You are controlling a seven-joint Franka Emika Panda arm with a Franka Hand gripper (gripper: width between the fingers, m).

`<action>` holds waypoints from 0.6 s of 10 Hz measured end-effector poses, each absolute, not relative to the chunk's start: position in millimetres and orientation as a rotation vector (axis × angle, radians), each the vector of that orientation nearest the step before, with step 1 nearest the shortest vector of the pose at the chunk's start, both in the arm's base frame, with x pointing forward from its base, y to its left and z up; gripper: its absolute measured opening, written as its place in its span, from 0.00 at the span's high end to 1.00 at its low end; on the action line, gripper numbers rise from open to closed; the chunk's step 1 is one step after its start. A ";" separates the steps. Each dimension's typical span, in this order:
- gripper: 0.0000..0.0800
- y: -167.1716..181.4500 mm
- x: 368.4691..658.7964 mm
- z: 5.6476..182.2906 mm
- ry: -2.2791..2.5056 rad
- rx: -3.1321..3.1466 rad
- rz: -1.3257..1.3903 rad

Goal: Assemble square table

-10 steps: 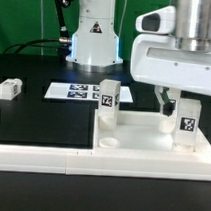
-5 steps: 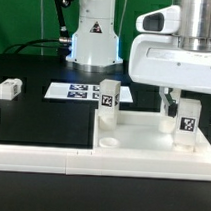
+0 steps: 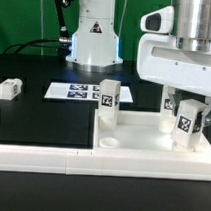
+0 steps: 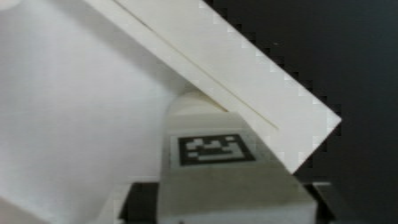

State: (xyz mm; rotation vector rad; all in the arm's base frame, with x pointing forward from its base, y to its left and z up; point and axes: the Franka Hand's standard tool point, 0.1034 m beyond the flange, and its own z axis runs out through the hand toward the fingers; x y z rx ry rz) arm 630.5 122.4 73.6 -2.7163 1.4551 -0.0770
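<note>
Black tabletop point(image 3: 43, 120); pincer point(image 3: 183, 112) grips black-and-white-tagged leg point(image 3: 190, 124) on white slab point(image 3: 142, 132).

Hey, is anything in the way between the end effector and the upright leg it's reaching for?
Nothing visible. The end effector straddles that leg, which stands on the white slab, with a finger on each side.

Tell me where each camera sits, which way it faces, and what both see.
Exterior view: off the arm, set low, facing the robot base across the square tabletop; base, arm and jaws show.
Wrist view: on the wrist, looking along the jaws at the tagged leg; only jaw tips show.
Shared: that leg between the jaws, and the tabletop.
</note>
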 end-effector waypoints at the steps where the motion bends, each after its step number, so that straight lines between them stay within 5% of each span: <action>1: 0.63 121.4 630.7 73.3 1.575 -2.647 -0.073; 6: 0.63 118.5 629.9 70.5 2.342 -1.751 0.049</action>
